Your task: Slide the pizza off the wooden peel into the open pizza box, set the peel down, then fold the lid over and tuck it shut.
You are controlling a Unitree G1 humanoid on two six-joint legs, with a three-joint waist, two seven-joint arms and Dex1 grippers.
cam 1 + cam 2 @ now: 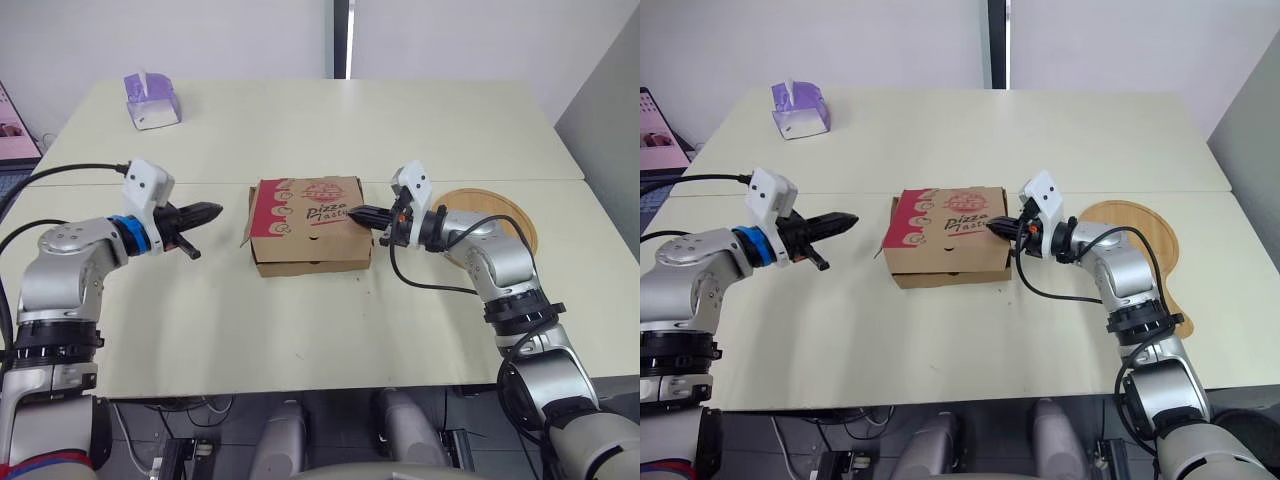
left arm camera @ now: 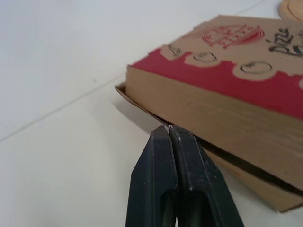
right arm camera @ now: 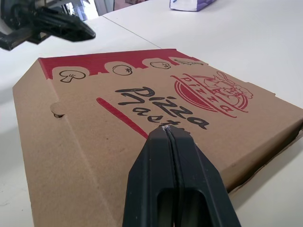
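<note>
The pizza box (image 1: pixel 308 222) is seen lidded, left claw (image 1: pixel 216 209) and right claw (image 1: pixel 354 212) pressed together, and its seemingly loose flap must be tucked.

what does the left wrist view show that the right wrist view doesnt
Left wrist view: the side wall of the brown cardboard pizza box with red print, a dark gap under its lid, and an edge of the round wooden peel. Right wrist view: the right gripper, jaws shut, over the lid's black lettering, and the purple tissue box. Both: the closed box, the cream table and the left gripper, jaws shut.
</note>
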